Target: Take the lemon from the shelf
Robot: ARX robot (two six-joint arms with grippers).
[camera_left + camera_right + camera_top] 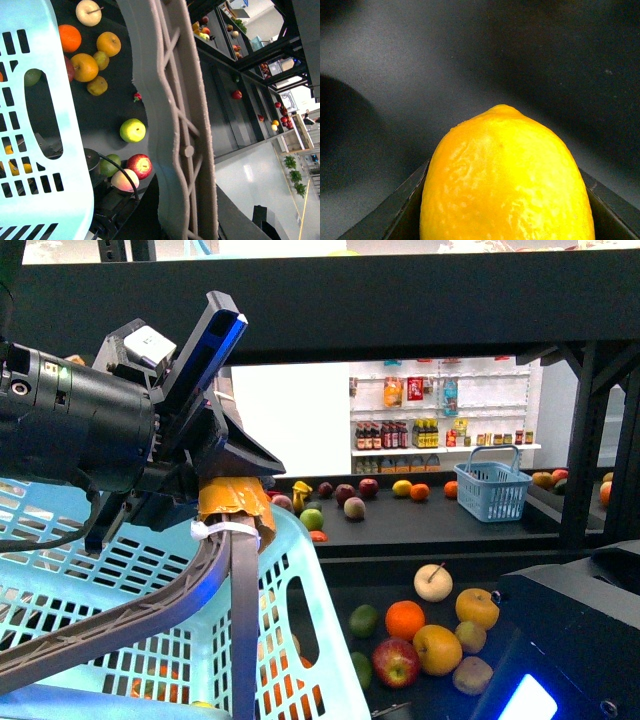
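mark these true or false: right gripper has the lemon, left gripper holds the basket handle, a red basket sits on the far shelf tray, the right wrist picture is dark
1. The lemon sits between the right gripper's fingers. True.
2. The left gripper is closed on the handle of the light blue basket. True.
3. A red basket sits on the far shelf tray. False: the small basket there is blue.
4. The right wrist picture is dark. False: it clearly shows the lemon over a dark tray.

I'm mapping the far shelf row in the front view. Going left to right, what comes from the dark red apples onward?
Dark red apples → yellow fruit → orange fruit → second orange fruit → small blue basket.
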